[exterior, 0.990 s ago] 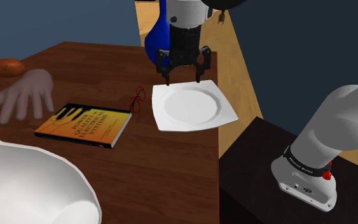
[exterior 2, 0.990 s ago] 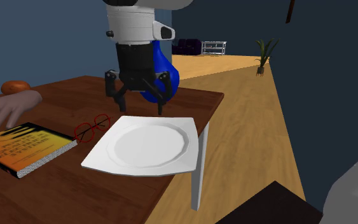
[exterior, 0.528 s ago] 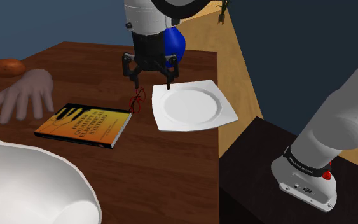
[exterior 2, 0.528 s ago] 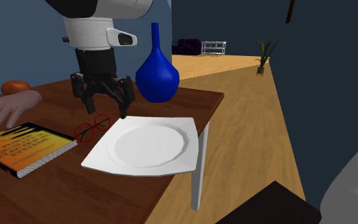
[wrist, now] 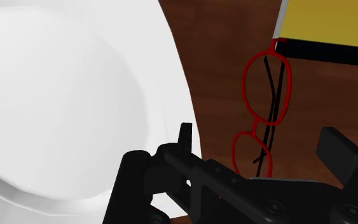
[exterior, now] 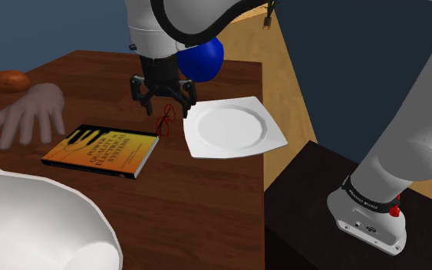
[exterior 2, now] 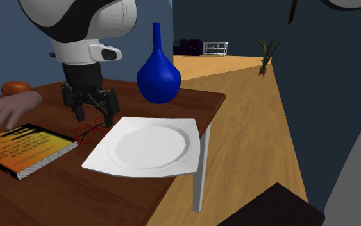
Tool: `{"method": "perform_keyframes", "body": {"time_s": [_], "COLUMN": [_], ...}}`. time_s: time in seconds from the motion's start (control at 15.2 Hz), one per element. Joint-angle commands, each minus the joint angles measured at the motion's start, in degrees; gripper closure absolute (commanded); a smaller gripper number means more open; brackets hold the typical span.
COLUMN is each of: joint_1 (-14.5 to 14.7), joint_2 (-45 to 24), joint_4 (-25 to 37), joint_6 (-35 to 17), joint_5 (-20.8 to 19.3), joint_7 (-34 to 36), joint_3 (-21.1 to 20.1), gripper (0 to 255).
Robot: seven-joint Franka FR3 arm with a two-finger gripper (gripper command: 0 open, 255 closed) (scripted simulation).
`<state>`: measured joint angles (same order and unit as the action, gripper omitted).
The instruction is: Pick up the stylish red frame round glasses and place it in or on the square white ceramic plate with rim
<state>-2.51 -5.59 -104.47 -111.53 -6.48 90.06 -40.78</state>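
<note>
1. Reach over the glasses was the step in hand, as I judged it: the gripper hung just above the red round glasses, its jaws spread wide and holding nothing.
2. The glasses lay flat on the brown table in the narrow strip between a corner of the yellow book and the square white plate. That put them in the half of the table nearer the edge where the plate sat.
3. In the wrist view the frame ran lengthwise away from the hand. One lens sat right at the book's corner, and the other lay between the two black fingers, neither finger touching it.
4. To do this step well, the hand needed to come straight down, centred near the bridge, and go low — almost to the wood — because the frame was thin and would slip under a high pinch.
5. The plate-side finger hovered close to the plate's rim, so a small shift toward the book looked wise before closing.
6. A blue vase stood toward the table's far edge, apart from the glasses. The carry to the plate would be short.
</note>
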Motion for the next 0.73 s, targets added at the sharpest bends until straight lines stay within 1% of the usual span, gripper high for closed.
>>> {"method": "perform_keyframes", "body": {"time_s": [0.0,0.13,0.59,0.66], "joint_1": [0.2,0.2,0.2,0.2], "joint_2": [-0.9,-1.3,-1.3,-1.2], "joint_4": [-0.7,-1.6,-1.6,-1.7], "joint_6": [-1.4,-2.5,-2.5,-2.6], "joint_5": [-0.7,-1.0,-1.0,-1.0], "joint_7": [0.5,0.7,0.7,0.7], "joint_3": [0.0,0.1,0.1,0.1], "gripper": [0,0,0,255]}}
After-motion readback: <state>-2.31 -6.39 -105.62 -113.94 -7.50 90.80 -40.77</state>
